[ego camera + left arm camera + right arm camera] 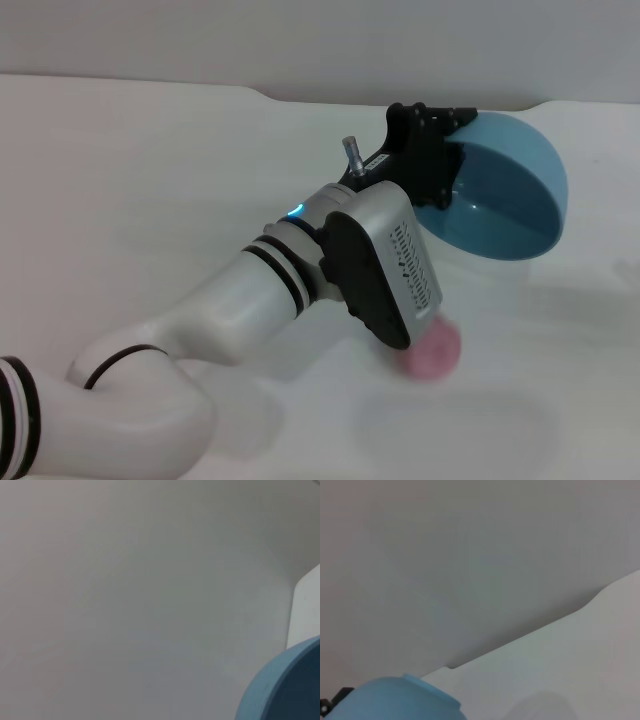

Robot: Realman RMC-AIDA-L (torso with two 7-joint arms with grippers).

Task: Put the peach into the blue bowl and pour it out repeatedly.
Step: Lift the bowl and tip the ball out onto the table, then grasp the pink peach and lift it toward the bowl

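We see the left tool (pixel 432 150) raised above the counter (pixel 150 180) at about one o'clock in the head view, its black body clamped on the near rim of the blue bowl (pixel 505 190). The tool holds the bowl tipped on its side, the open mouth turned toward the lower left, so that we look into the bare interior. The left arm (pixel 250 300) runs from seven o'clock up toward the middle, with its grey wrist housing (pixel 385 270) directly below the tool.

Outward from there, the peach (pixel 435 350) lies on the counter at about five o'clock from the centre, below the bowl and well apart from it. Its left part is hidden behind the wrist housing, and it looks blurred.

In the left wrist view only a curved piece of the blue bowl (pixel 285 685) shows. The right wrist view catches the bowl's outer wall (pixel 395 700) at its edge, with the white counter (pixel 570 670) beyond. The right tool itself shows in none of the views, so we cannot tell how it stands.
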